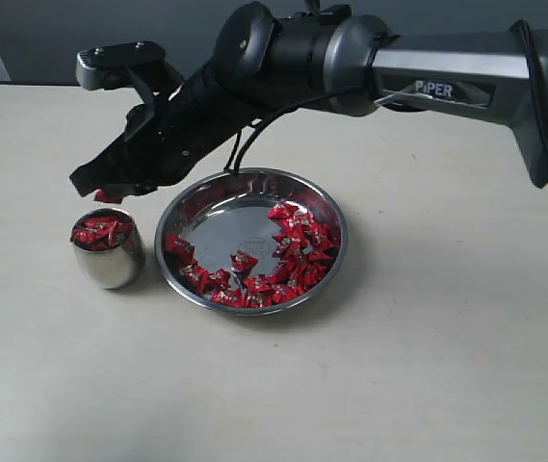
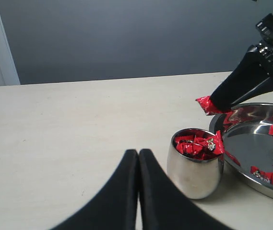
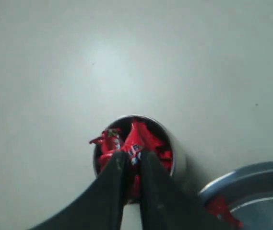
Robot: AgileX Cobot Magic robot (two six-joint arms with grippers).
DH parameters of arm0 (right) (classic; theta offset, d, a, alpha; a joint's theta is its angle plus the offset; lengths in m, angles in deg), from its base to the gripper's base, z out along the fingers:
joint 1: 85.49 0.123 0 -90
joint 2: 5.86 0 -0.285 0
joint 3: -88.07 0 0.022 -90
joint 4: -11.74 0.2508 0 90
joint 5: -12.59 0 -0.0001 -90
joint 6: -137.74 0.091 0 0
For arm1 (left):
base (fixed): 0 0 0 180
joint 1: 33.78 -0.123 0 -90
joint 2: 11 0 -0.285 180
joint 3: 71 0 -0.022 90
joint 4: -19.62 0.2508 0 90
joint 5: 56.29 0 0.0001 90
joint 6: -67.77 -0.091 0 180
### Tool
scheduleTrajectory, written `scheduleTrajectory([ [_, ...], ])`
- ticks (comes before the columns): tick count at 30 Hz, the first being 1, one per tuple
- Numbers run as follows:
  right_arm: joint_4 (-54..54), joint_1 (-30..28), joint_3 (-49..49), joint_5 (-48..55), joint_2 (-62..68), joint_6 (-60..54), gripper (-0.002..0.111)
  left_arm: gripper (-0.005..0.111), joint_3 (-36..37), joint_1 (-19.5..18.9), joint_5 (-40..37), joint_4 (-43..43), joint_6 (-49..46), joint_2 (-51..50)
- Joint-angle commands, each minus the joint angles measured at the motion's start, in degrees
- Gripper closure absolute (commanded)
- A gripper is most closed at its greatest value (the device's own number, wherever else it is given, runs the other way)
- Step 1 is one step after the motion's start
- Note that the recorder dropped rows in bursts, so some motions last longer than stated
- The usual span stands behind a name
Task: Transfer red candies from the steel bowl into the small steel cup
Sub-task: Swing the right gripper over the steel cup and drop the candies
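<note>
The small steel cup point(image 1: 110, 262) stands left of the steel bowl point(image 1: 230, 223) and is heaped with red candies point(image 1: 102, 231). More red candies point(image 1: 298, 243) line the bowl's right and front sides. My right gripper point(image 1: 98, 189) reaches across and hovers just above the cup's far rim, shut on one red candy point(image 1: 108, 196). That candy point(image 3: 134, 143) shows pinched between the fingers over the cup point(image 3: 175, 154) in the right wrist view. My left gripper point(image 2: 138, 154) is shut and empty, well above the table beside the cup point(image 2: 194, 167); the exterior view does not show it.
A pale table point(image 1: 428, 366) carries everything, with a dark wall behind it. The right arm's body point(image 1: 283, 58) spans above the bowl's far side. The bowl's rim point(image 2: 251, 178) almost touches the cup.
</note>
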Motion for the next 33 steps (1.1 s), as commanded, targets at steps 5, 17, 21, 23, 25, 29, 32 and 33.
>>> scheduleTrajectory([
  [5,-0.2,2.2,-0.4,-3.1,-0.6,-1.7,0.097,0.106,0.1,0.1,0.0,0.0,0.1,0.3],
  [17,-1.5,2.3,-0.4,-3.1,-0.6,-1.8,0.083,0.106,0.1,0.1,0.0,0.0,0.1,0.3],
  [21,-1.5,2.3,-0.4,-3.1,-0.6,-1.8,0.081,0.106,0.1,0.1,0.0,0.0,0.1,0.3],
  [23,-1.5,2.3,-0.4,-3.1,-0.6,-1.8,0.081,0.106,0.1,0.1,0.0,0.0,0.1,0.3],
  [25,-1.5,2.3,-0.4,-3.1,-0.6,-1.9,0.081,0.106,0.1,0.1,0.0,0.0,0.1,0.3],
  [29,-5.1,2.1,-0.4,-3.6,-0.7,-1.8,0.081,0.106,0.1,0.1,0.0,0.0,0.1,0.3],
  [32,-8.8,0.9,-0.4,-3.0,-0.8,1.4,0.081,0.106,0.1,0.1,0.0,0.0,0.1,0.3],
  [33,-11.0,0.2,-0.4,-2.2,-0.8,4.7,0.081,0.106,0.1,0.1,0.0,0.0,0.1,0.3],
])
